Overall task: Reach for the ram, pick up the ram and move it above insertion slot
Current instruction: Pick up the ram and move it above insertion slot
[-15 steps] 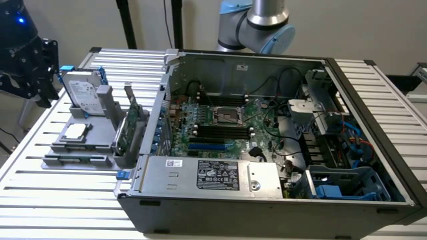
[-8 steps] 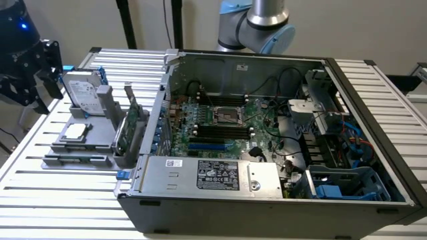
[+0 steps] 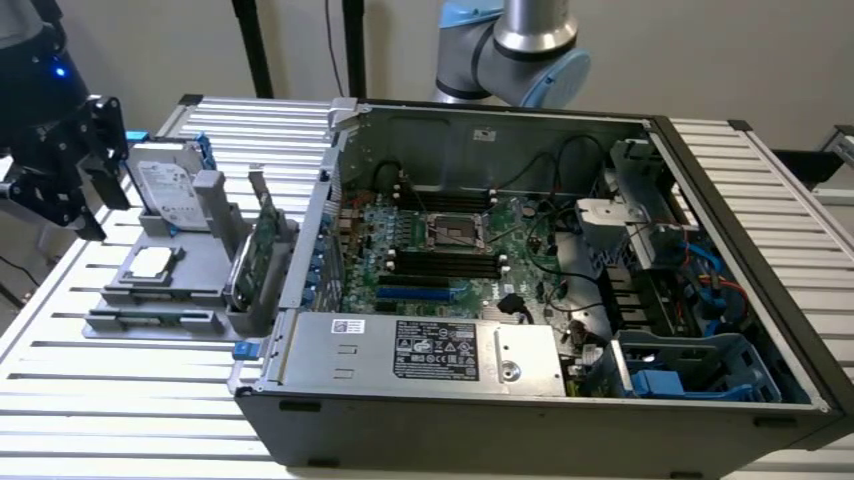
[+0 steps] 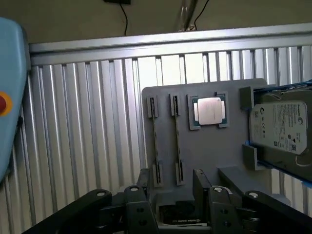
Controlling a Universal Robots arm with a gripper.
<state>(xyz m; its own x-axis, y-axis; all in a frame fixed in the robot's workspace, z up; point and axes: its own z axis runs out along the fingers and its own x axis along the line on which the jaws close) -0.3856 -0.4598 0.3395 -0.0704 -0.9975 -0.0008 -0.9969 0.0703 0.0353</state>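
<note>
Where the gripper hangs: over one end of the gray holder, fingers spread, grasping nothing.
Ram: standing on edge in a holder slot beside the processor, just beyond the gripper, untouched.

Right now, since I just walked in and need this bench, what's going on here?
A robot arm's gripper, open and empty, hovers over the gray parts holder beside the open computer case. Two ram sticks sit in the holder's slots, untouched, next to a processor and a hard drive. Nothing has been picked up yet.
</note>
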